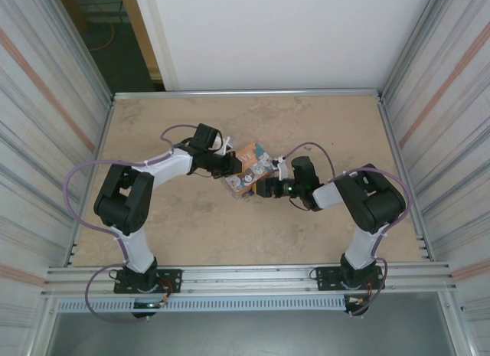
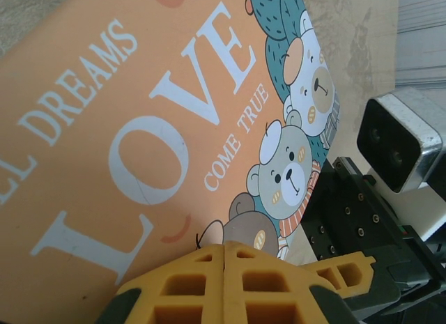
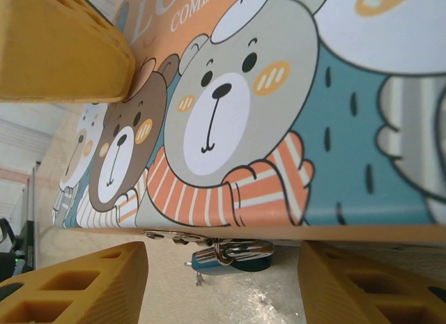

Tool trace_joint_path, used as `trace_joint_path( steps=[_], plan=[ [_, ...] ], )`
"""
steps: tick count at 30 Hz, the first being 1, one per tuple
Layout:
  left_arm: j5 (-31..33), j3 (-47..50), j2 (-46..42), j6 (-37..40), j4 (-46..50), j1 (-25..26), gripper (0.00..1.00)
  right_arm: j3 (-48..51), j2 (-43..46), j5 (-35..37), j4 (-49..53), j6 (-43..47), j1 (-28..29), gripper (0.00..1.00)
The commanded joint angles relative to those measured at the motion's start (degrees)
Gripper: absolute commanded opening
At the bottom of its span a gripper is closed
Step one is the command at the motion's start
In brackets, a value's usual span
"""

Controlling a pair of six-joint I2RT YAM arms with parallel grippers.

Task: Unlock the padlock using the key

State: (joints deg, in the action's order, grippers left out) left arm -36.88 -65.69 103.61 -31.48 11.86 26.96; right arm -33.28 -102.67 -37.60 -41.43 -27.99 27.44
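— Where is the tiny teal-blue padlock with the thin silvery shackle?
— Hanging at the near right edge of the orange-and-teal "LOVE" tin box, mid-way across the desk. It sits between the right hand's wide-spread fingers, touching neither; that hand grips nothing.
— And the left hand?
— Its yellow fingers are pressed together over the tin's lid, on the far left side, away from the padlock.

Your left arm & right arm: black joints, white links, purple cables, yellow fingers w/ square cutouts.
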Motion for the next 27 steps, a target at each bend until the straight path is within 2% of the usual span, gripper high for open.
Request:
trace_joint_path(
  steps=[1, 10, 19, 27],
  plan=[
    [0.2, 0.8, 0.4, 0.2, 1.6, 0.2, 0.06, -1.8, -1.5, -1.7, -3.4, -0.7, 0.9, 0.57],
    [0.2, 0.8, 0.5, 0.2, 1.5, 0.2, 0.05, 0.0, -1.5, -5.0, -9.7, -1.1, 1.3, 0.49],
    [0.3, 0.8, 0.6, 0.1, 1.5, 0.2, 0.05, 1.8, -0.8, -6.7, -11.2, -0.5, 1.0, 0.39],
    [0.3, 0.8, 0.6, 0.0, 1.4, 0.2, 0.05, 2.6, -0.1, -8.3, -13.9, -0.2, 1.6, 0.37]
  ],
)
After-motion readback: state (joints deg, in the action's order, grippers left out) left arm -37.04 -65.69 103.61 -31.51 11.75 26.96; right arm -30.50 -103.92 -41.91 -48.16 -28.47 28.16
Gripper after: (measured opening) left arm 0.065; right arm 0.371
